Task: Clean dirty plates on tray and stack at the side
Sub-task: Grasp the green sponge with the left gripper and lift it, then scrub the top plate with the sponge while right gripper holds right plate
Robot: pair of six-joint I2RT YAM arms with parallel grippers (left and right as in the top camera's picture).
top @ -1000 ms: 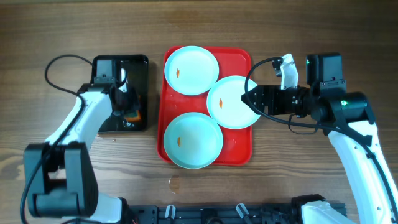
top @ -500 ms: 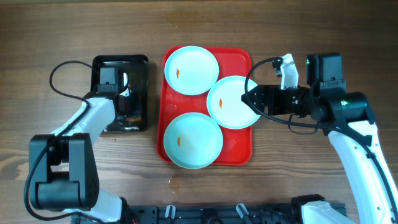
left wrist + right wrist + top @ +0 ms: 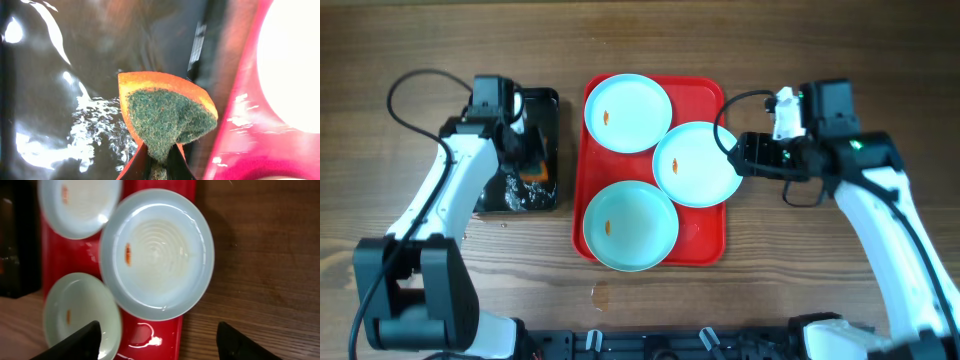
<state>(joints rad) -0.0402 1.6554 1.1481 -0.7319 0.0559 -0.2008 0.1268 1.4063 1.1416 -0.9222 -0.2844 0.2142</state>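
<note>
Three pale blue plates lie on the red tray (image 3: 705,242): a far one (image 3: 628,112), a right one (image 3: 697,164) and a near one (image 3: 630,225), each with a small orange smear. The right plate rests on the other two and overhangs the tray's right rim. My left gripper (image 3: 530,160) is over the black tray (image 3: 542,105), shut on an orange sponge (image 3: 167,112) with a green scouring face; its fingertips (image 3: 159,162) pinch the sponge. My right gripper (image 3: 742,157) is open and empty, just right of the right plate (image 3: 157,252), its fingers (image 3: 160,342) spread wide above tray and table.
The black tray (image 3: 60,100) is wet, with water and foam on its floor, and sits left of the red tray (image 3: 240,140). A water puddle lies on the red tray's near right corner (image 3: 155,335). Bare wooden table (image 3: 790,270) lies right of the tray.
My left gripper has lifted the sponge from the black tray's near part and moved it farther back. My right gripper has drawn back to the right, off the right plate's rim.
</note>
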